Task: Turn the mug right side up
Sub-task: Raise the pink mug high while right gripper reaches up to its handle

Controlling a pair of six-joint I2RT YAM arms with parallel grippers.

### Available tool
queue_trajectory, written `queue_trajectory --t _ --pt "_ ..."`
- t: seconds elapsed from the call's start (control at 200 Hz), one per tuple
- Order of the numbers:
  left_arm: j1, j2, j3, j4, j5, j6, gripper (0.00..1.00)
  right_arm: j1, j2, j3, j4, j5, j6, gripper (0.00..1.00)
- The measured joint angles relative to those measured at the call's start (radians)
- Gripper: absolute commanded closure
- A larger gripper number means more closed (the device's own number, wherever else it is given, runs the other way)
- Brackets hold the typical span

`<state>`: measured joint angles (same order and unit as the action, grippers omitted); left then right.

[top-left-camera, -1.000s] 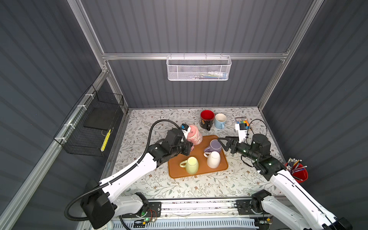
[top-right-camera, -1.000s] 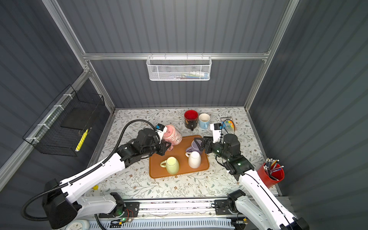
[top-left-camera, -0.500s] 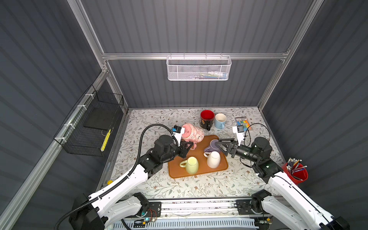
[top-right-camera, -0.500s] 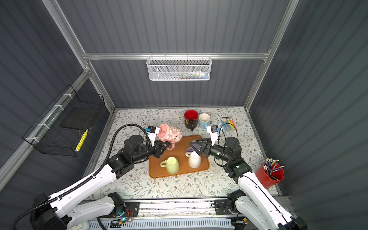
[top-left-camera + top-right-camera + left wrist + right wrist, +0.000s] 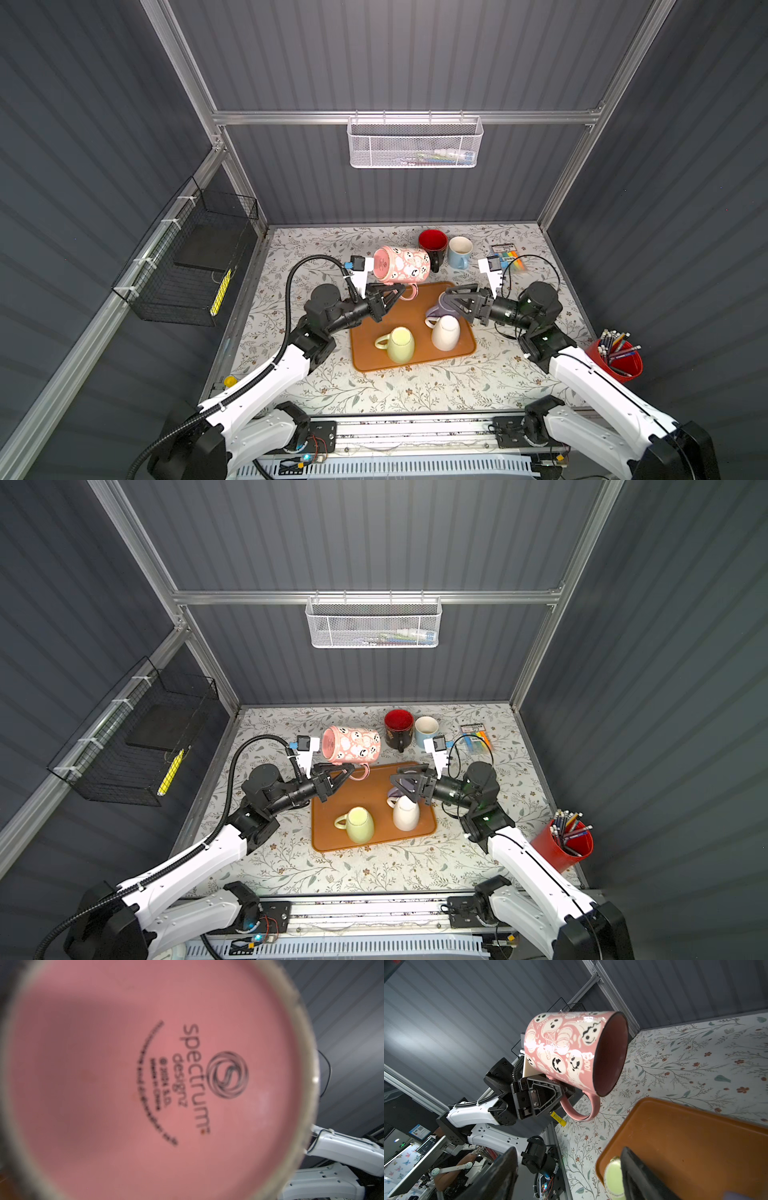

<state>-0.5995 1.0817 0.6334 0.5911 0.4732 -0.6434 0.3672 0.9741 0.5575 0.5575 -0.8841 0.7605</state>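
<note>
Jaws almost closed, the left gripper (image 5: 397, 289) pinches the handle (image 5: 411, 293) of the pink mug (image 5: 401, 266) and holds it in the air over the patterned tabletop (image 5: 316, 245), by the far-left corner of the orange tray (image 5: 415, 361).

In both top views the pink mug lies on its side. Its long axis is roughly level and runs across the scene. The flat base faces the robot's left side, and the open mouth points to the robot's right, toward the dark mug (image 5: 433, 243) with the red inside. The handle hangs from the underside.

The left wrist view is filled by the pink base (image 5: 145, 1084) and its printed maker's mark. In the right wrist view the dark interior opens toward the tabletop side, and the left gripper (image 5: 562, 1093) clamps the handle close to the mug's wall.

The right gripper (image 5: 448, 301) has its jaws spread wide and grips nothing. It hovers over the tray high above the purple mug (image 5: 434, 311). A yellow-green mug (image 5: 399, 343) and a white mug (image 5: 445, 332) sit on the tray. A pale blue mug (image 5: 459, 251) stands upright beside the dark mug.
</note>
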Motion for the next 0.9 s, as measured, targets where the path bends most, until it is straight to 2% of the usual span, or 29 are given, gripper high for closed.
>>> queue_trajectory --t 0.17,0.37,0.635,0.896 --pt "0.05 0.092 -0.012 0.264 0.088 -0.121 1.0 0.001 0.09 0.02 0.103 -0.035 0.056 0.28" --pt "0.119 0.274 -0.026 0.636 0.17 -0.331 1.0 0.021 0.238 0.066 0.29 -0.09 0.154 0.33" --pt "0.135 0.315 -0.022 0.761 0.224 -0.42 1.0 0.042 0.374 0.169 0.392 -0.112 0.202 0.35" --pt "0.135 0.317 -0.011 0.794 0.239 -0.423 1.0 0.062 0.499 0.228 0.497 -0.118 0.266 0.35"
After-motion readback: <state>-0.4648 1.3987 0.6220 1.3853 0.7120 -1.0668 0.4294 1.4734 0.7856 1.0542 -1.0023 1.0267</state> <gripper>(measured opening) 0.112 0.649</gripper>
